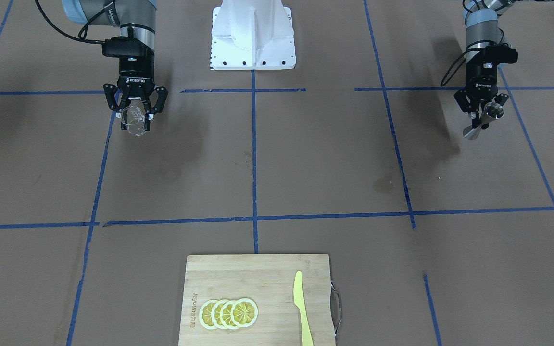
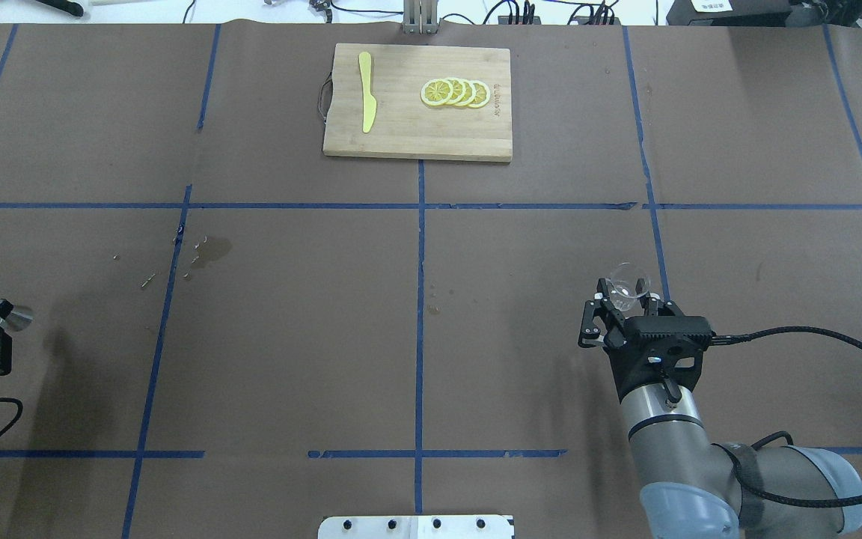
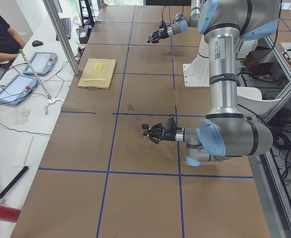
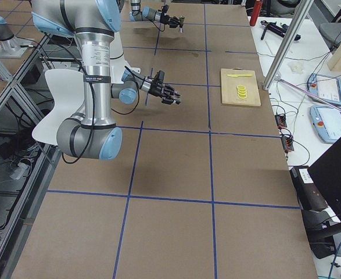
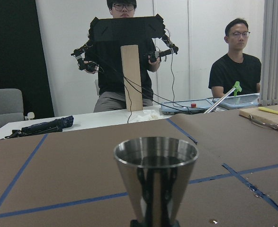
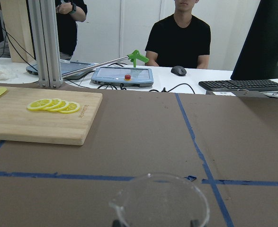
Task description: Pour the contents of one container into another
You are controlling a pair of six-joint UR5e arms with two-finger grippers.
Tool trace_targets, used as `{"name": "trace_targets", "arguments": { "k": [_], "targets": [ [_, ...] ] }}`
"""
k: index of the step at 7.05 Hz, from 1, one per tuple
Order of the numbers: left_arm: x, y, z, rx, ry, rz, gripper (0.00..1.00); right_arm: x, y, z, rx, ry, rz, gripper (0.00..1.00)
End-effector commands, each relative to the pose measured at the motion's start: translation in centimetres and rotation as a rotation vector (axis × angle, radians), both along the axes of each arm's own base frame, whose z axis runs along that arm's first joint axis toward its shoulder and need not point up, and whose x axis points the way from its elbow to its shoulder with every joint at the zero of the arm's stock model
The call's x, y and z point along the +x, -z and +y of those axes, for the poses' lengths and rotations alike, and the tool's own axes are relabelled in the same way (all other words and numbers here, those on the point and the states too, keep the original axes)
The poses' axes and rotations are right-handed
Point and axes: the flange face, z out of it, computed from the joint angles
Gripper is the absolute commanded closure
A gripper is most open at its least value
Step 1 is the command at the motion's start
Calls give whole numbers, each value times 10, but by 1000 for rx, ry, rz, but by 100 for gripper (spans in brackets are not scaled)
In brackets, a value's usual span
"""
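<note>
My right gripper (image 1: 135,117) is shut on the small clear glass cup (image 1: 137,124), which hangs above the brown table on the robot's right side. Overhead, the cup (image 2: 631,277) sticks out just past the gripper (image 2: 625,298). Its round rim (image 6: 160,198) fills the bottom of the right wrist view. Far off at the robot's left edge, my left gripper (image 1: 479,114) is shut on the waist of the silver hourglass jigger (image 1: 487,117). The jigger (image 5: 155,172) stands mouth up in the left wrist view. The two containers are wide apart.
A wooden cutting board (image 2: 401,127) lies at the far middle edge with several lemon slices (image 2: 455,92) and a yellow knife (image 2: 366,101). A dark stain (image 2: 214,249) marks the paper left of centre. The white robot base (image 1: 253,36) sits at the near edge. Operators sit beyond the far side.
</note>
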Motion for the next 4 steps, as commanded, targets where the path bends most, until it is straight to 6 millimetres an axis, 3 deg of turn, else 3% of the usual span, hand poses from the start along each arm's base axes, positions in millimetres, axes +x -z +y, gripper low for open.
{"name": "trace_targets", "arguments": {
  "k": [1, 4],
  "targets": [
    [5, -1, 6, -19, -17, 63, 100, -1, 1, 1, 1, 1, -3, 100],
    [10, -5, 15, -19, -1, 51, 100, -2, 4, 2, 1, 5, -10, 100]
  ]
}}
